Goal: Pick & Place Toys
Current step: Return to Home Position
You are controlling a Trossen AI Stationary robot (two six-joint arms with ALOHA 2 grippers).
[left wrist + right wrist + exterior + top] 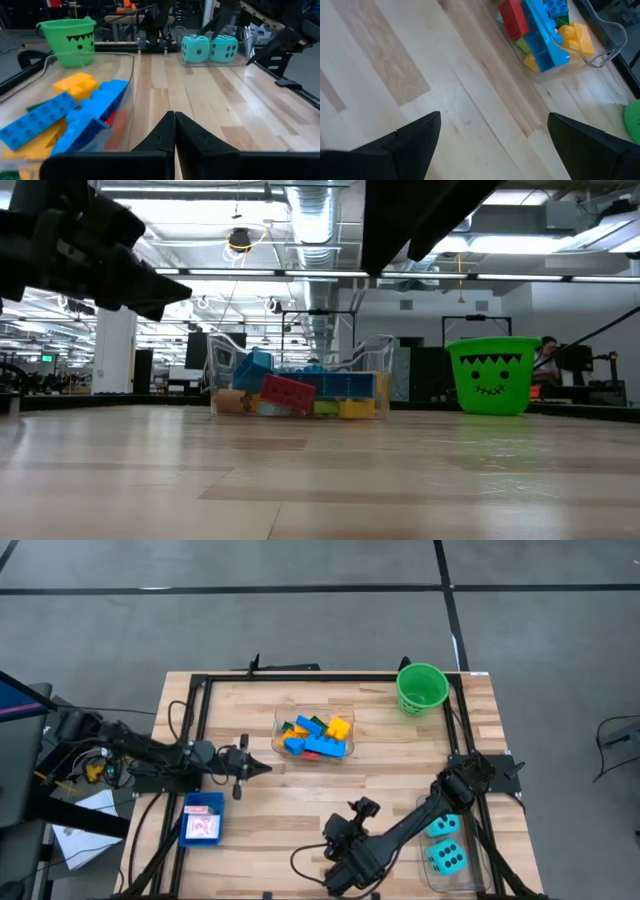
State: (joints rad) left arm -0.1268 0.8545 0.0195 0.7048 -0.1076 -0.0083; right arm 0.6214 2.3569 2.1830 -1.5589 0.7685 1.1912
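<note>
A grey floor with dark seams surrounds the pale wooden table (pixel 300 802). In the low view an open hall with ceiling ducts and strip lights lies behind it.

Clock directions are read from the table's centre in the high view. At 12 o'clock stands the brick tub (pixel 277 722), clear plastic, holding the bricks (pixel 315 736): blue, yellow, green, red and orange, heaped together. The green bucket (pixel 421 687), with a black face on its side, stands upright at 2 o'clock near the far corner. At 8 o'clock lies the blue tray (pixel 204 802), with a white-and-red card (pixel 203 828) flat inside it. At 4 o'clock the dice tub (pixel 440 881) holds two teal dice (pixel 448 857), one behind the other, touching.

The left arm (pixel 150 752) reaches in from 9 o'clock. The left jaws are pressed together and empty, pointing towards 3 o'clock, just beside the brick tub's near left corner and apart from it.

The right arm (pixel 410 825) comes from 3 o'clock and stretches to 6 o'clock. The right jaws are spread wide, with nothing between them, over bare wood and well apart from the brick tub.
</note>
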